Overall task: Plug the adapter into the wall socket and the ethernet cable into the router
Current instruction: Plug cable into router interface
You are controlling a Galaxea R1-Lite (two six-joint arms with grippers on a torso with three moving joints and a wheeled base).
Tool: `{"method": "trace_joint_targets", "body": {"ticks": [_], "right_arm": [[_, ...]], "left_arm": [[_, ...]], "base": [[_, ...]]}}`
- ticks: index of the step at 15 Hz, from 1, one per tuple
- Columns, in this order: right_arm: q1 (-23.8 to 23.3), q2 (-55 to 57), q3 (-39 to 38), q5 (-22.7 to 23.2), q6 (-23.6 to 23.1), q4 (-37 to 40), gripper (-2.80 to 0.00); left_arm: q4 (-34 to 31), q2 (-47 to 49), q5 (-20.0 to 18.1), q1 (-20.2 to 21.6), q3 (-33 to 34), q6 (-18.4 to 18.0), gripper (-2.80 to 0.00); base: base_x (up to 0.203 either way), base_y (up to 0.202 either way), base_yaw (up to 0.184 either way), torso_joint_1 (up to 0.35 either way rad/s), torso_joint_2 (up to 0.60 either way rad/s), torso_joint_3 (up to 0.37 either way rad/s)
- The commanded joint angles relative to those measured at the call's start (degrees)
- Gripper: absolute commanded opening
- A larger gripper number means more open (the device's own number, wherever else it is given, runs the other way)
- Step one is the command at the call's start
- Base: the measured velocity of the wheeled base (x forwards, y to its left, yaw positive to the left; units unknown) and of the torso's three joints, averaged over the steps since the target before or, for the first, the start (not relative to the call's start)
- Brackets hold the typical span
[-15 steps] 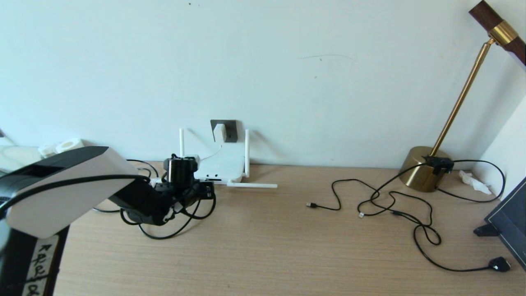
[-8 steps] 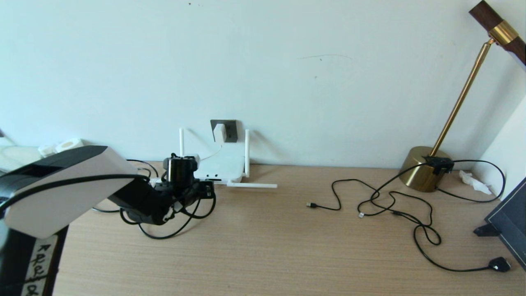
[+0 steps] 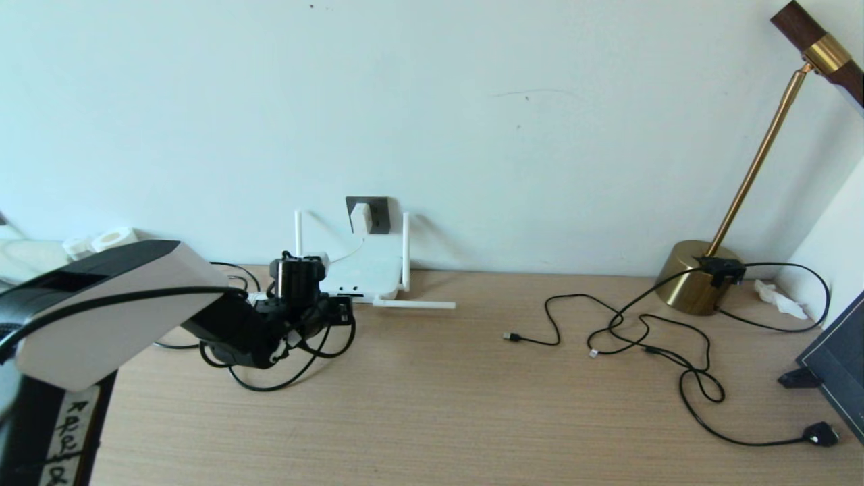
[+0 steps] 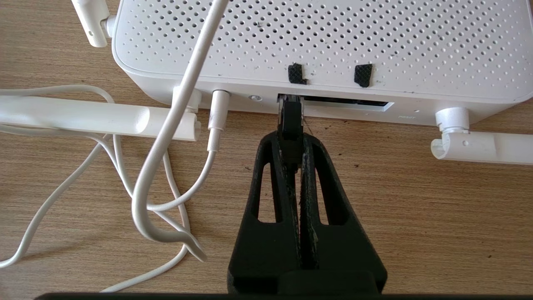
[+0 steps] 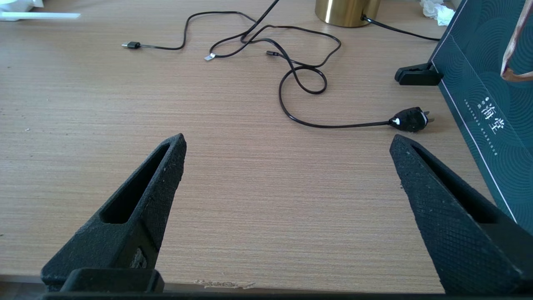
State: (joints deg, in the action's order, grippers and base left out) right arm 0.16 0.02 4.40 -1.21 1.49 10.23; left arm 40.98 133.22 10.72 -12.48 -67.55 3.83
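The white router point(image 3: 361, 270) lies flat against the wall, with the white adapter point(image 3: 361, 217) seated in the dark grey wall socket point(image 3: 378, 214) above it. My left gripper point(image 4: 290, 139) is shut on the black boot of the ethernet cable point(image 4: 290, 118). The cable's clear plug sits at the left end of the router's point(image 4: 316, 41) dark port slot point(image 4: 349, 103); how deep it is I cannot tell. The rest of the cable loops on the table point(image 3: 262, 389) beside the left gripper point(image 3: 341, 312). My right gripper point(image 5: 287, 141) hangs open over bare table near the front edge.
White cords point(image 4: 166, 166) and a folded antenna point(image 4: 95, 121) lie beside the left fingers; another antenna point(image 3: 413, 304) lies on the table. Thin black cords point(image 3: 641, 334), a flat black plug point(image 3: 820, 434), a brass lamp point(image 3: 698, 277) and a dark box point(image 5: 483, 104) occupy the right side.
The left arm has edged very slightly toward the router. Nothing else has moved.
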Motion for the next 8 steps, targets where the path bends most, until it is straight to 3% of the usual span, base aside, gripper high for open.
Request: {"method": "trace_joint_targets", "body": {"ticks": [1,8], "right_arm": [[0.02,-0.02,-0.01,-0.02,0.01,0.06,0.00],[0.02,-0.02,-0.01,-0.02,0.01,0.06,0.00]], "left_arm": [[0.24,0.37,0.10,0.00,-0.22,0.04,-2.80],[0.15,0.90,0.10,0.00,-0.74,0.03,-2.80]], "base": [[0.000,0.000,0.000,0.000,0.00,0.000],[0.000,0.000,0.000,0.000,0.00,0.000]]}}
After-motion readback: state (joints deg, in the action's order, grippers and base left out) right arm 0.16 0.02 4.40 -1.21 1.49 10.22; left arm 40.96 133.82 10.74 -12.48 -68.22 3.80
